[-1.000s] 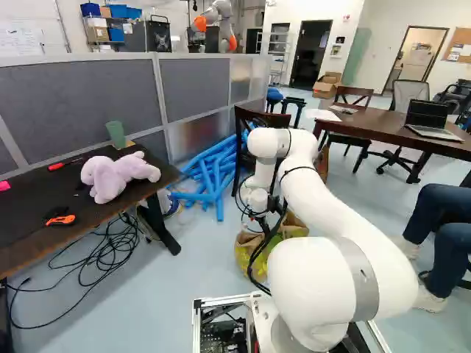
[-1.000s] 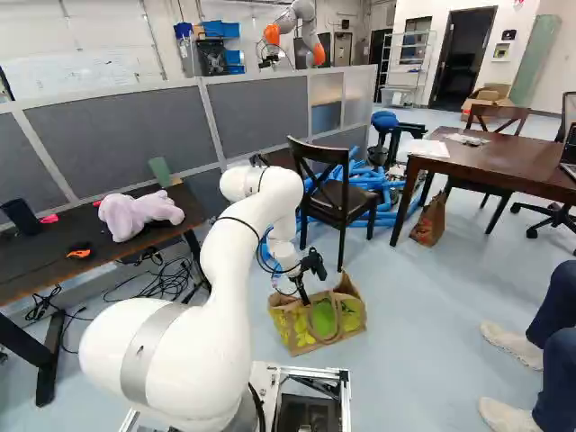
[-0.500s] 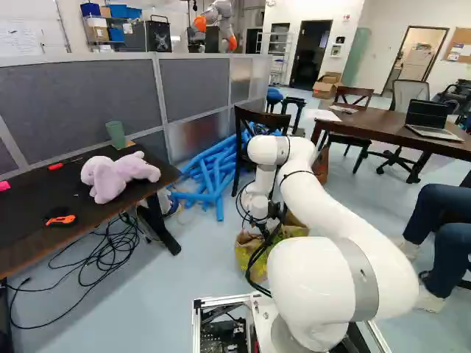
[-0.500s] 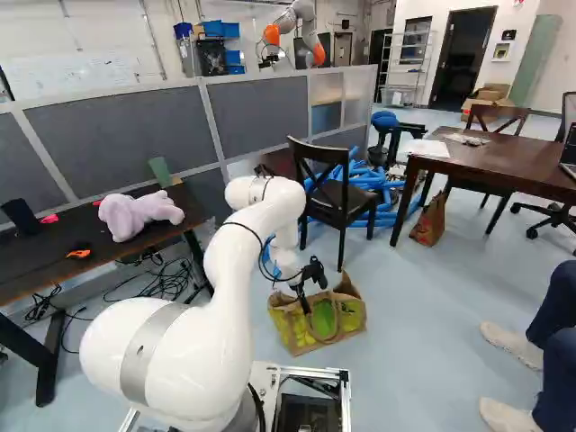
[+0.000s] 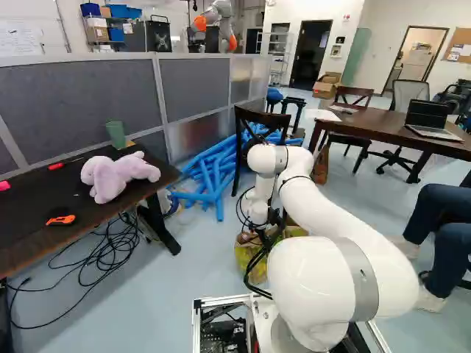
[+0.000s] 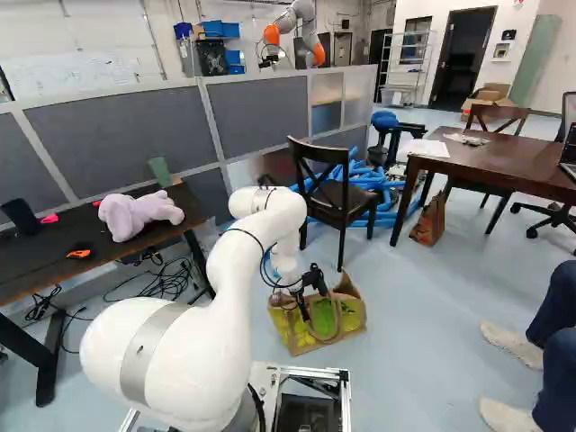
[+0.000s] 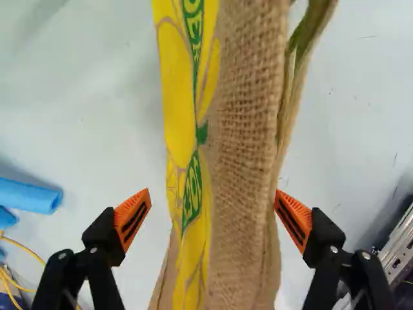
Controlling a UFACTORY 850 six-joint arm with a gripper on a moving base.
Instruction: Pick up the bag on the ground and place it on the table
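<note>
The white arm (image 6: 232, 288) is descending relative to a moment ago, suggesting an approaching grasp; the printed burlap tote bag (image 6: 292, 331) is standing on the floor (image 6: 405, 333); the gripper (image 7: 213, 197) is straddling it, fingers wide, apparently without gripping.

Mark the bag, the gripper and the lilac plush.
Bag (image 7: 242, 129): wrist view, on its plain burlap side.
Gripper (image 7: 213, 192): wrist view, midway between its fingertips.
Plush (image 5: 122, 175): left base view, middle of its body.
</note>
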